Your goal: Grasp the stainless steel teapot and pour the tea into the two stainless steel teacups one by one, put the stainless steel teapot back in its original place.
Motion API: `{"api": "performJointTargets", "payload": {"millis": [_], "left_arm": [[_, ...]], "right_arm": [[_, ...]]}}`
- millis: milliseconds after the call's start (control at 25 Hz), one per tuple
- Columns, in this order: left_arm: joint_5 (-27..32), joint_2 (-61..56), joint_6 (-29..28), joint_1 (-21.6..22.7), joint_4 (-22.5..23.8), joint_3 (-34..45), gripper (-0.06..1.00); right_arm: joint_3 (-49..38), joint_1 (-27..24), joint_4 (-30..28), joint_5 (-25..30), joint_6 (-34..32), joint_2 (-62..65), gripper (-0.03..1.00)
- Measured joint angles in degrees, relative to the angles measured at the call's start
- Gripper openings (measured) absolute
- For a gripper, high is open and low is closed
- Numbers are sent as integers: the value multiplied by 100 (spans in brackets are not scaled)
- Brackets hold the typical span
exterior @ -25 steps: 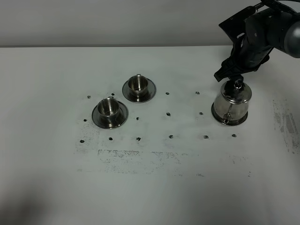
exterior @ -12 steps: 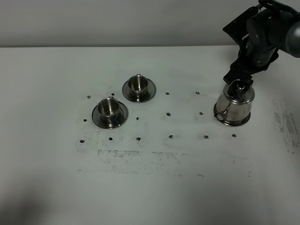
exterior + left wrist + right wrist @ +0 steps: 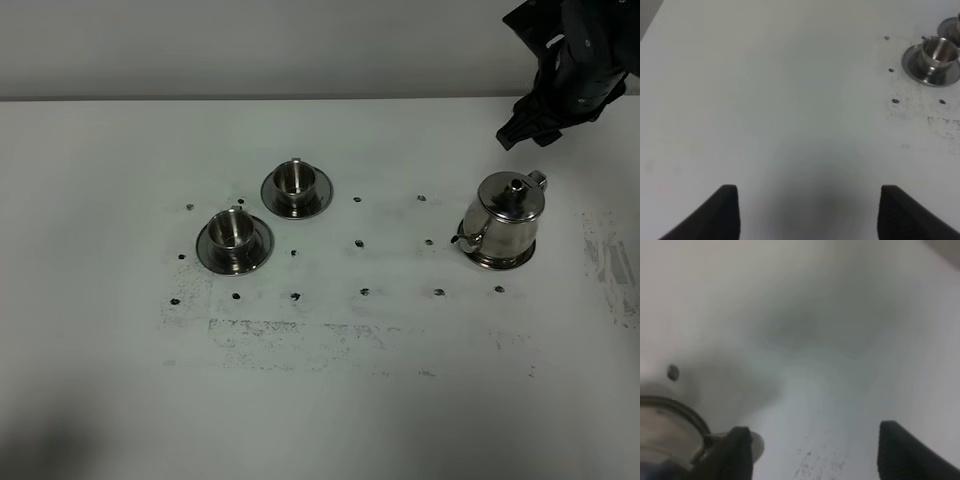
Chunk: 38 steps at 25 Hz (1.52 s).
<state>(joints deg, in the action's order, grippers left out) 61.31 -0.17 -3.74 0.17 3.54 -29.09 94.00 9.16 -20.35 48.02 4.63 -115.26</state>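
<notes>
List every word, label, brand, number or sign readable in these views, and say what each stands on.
None can be read in any view.
Shiny bell-shaped steel teapot: bare metal, no marking visible.
Two small shiny steel cups on round saucers: no marking visible.
White table: only small dark dots and a grey smudged patch; no legible lettering.

Right arm point(image 3: 575, 60): dark, in upper right corner of high view, wrist angled down toward centre. Right gripper point(image 3: 812, 455): jaws spread wide, gap empty, two dark fingers point(image 3: 740, 452) seen in wrist view. Left gripper point(image 3: 810, 215): jaws likewise wide apart, holding nothing, pointing obliquely downward, two black fingertips point(image 3: 725, 212) showing.
</notes>
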Motion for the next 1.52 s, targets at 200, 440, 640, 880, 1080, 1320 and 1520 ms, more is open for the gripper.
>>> {"api": "performJointTargets", "payload": {"millis": [200, 440, 640, 880, 1080, 1320, 1520], "left_arm": [[0, 0, 0, 0, 0, 0, 56], [0, 0, 0, 0, 0, 0, 56], [0, 0, 0, 0, 0, 0, 56], [0, 0, 0, 0, 0, 0, 56], [0, 0, 0, 0, 0, 0, 56], [0, 0, 0, 0, 0, 0, 56], [0, 0, 0, 0, 0, 0, 56]], "right_arm": [[-895, -171, 332, -1178, -18, 435, 52], [-1318, -467, 580, -1655, -18, 457, 52], [-1318, -508, 902, -1870, -22, 446, 52], [-1318, -508, 1346, -1951, 150, 176, 52], [-1318, -508, 1358, -1815, 247, 96, 52], [-1318, -514, 1223, -1456, 261, 96, 52], [-1318, -514, 1064, -896, 261, 96, 52]]}}
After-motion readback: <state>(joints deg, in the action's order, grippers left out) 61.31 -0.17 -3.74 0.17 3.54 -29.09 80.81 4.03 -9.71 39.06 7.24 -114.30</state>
